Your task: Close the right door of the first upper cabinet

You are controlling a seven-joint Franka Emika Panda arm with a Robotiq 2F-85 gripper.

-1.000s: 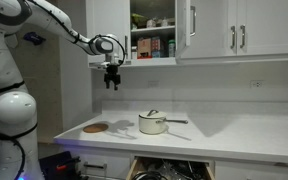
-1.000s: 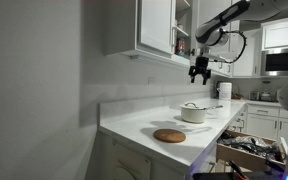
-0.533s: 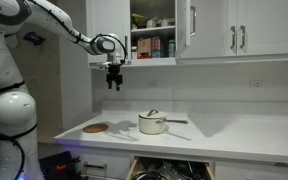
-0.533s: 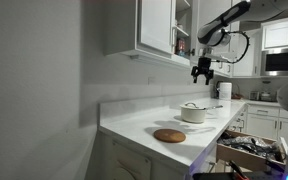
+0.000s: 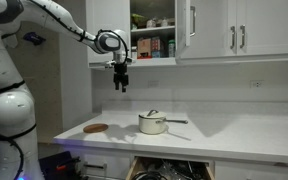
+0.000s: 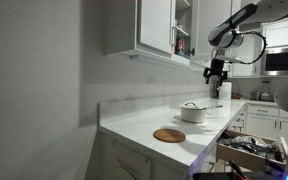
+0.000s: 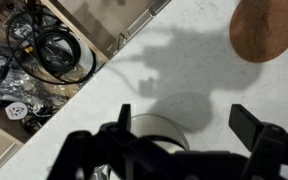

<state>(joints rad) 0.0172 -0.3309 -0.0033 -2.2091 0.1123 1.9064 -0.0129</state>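
Below the cabinet point(image 5: 152, 30), at eight o'clock from its right door point(image 5: 187, 28), the pincer point(image 5: 121, 86) hangs released, empty, above the tabletop point(image 5: 234, 135).

Plain white counter point(image 5: 234, 135) under a white pot point(image 5: 152, 124) with a white lid. Beside the pot, a brown mat point(image 5: 95, 128). Above the pot, the cabinet point(image 5: 109, 30) and door point(image 5: 187, 35) are white, holding multicoloured jars point(image 5: 152, 46). Black gripper point(image 5: 122, 86), white arm point(image 5: 59, 18).

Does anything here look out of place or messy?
Yes. The right door of the first upper cabinet hangs open, showing jars, and a drawer under the counter stands open, full of tangled cables.
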